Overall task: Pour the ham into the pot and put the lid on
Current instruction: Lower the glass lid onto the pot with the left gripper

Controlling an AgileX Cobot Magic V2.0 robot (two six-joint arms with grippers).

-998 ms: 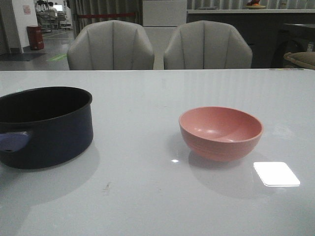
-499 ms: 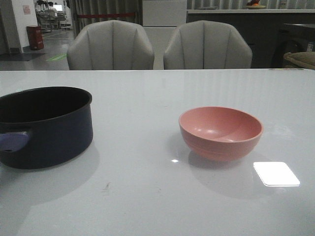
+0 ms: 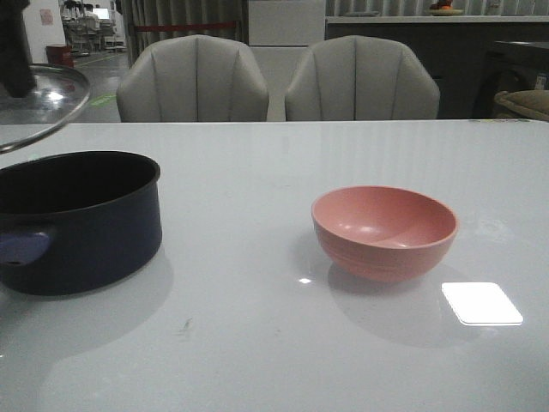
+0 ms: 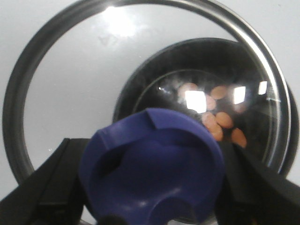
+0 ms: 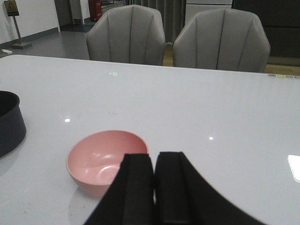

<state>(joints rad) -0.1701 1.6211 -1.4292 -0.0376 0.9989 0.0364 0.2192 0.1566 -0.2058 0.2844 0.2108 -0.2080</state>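
Your left tool (image 4: pixel 150 206) is clenched on the flared blue knob (image 4: pixel 152 168) of the lid (image 3: pixel 39 107), its black fingers (image 4: pixel 51 187) pressed against either side. The knob is smooth matte plastic with a hollowed top. The lid is a round pane of clear glass ringed by a shiny metal rim, and it hangs tilted in the air above the far left of the desk (image 3: pixel 283 360), over and slightly behind the pot (image 3: pixel 77 221).

The pot is wide, round and dark navy with a dull finish and a paler blue side handle (image 3: pixel 24 247). Through the glass in the left wrist view you can see the ham (image 4: pixel 218 119), thin flat orange-pink slices scattered on the pot's black floor.

Your right tool (image 5: pixel 153 187) is empty, its two black padded fingers pressed together, held back on the near side, well short of the pink bowl (image 3: pixel 384 232). That bowl is smooth salmon-pink, rounded and empty, standing well apart from the pot.

The desk is glossy pale grey and mirrors a bright rectangle of light. Two grey ribbed chairs (image 3: pixel 193 79) stand behind it. No writing is readable
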